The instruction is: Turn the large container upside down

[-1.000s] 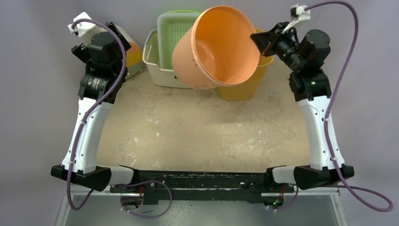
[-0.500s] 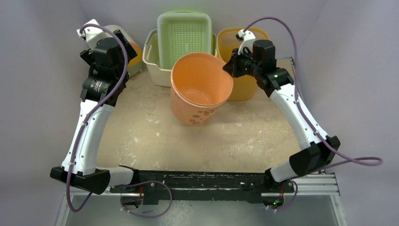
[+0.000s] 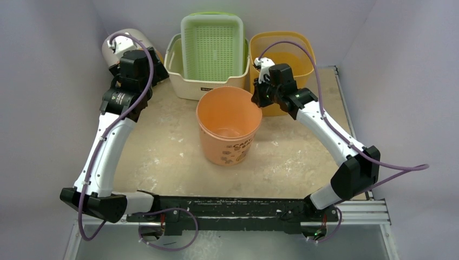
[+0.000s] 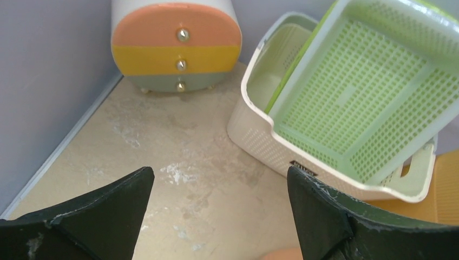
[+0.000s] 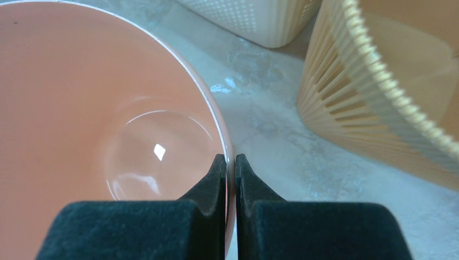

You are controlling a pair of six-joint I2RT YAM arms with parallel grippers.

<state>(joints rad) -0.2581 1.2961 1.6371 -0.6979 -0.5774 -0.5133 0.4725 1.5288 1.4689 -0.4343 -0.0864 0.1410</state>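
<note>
Right wrist view shows me the right gripper clamped on the rim of the upright round orange plastic bucket, while the left gripper gapes empty.

You are reading nothing: print on the round orange plastic tub and a dark tag on the cream perforated basket are showing too small.

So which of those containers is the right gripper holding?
The orange bucket, standing open-side up in front; the right gripper pinches its rim. The yellow ribbed bin and cream basket stand apart behind it.
</note>
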